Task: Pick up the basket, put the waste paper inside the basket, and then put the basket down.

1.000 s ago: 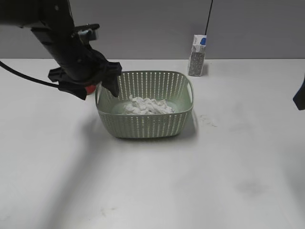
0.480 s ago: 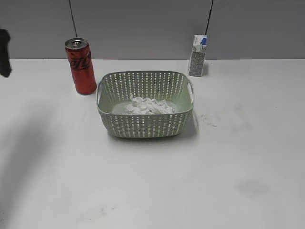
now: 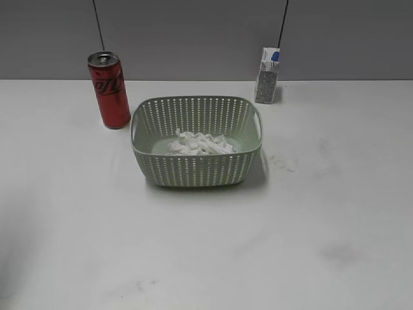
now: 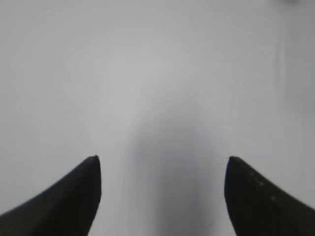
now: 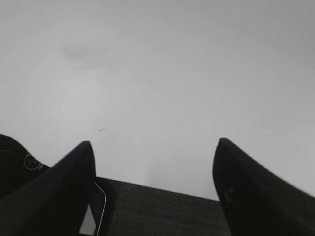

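Observation:
The pale sage-green basket (image 3: 197,141) stands on the white table, a little back of the middle in the exterior view. Crumpled white waste paper (image 3: 199,143) lies inside it on the bottom. Neither arm shows in the exterior view. In the left wrist view my left gripper (image 4: 162,160) is open and empty over bare white table. In the right wrist view my right gripper (image 5: 153,142) is open and empty above the table's edge. The basket and the paper do not show in either wrist view.
A red soda can (image 3: 109,90) stands upright left of the basket. A small white-grey carton with a blue mark (image 3: 268,75) stands behind the basket at the right, near the grey back wall. A dark surface (image 5: 162,211) lies below the table edge in the right wrist view.
The left arm, which was at the basket's left rim a second ago, has drawn back to the left and out of the exterior view, uncovering the can. The basket has not moved.

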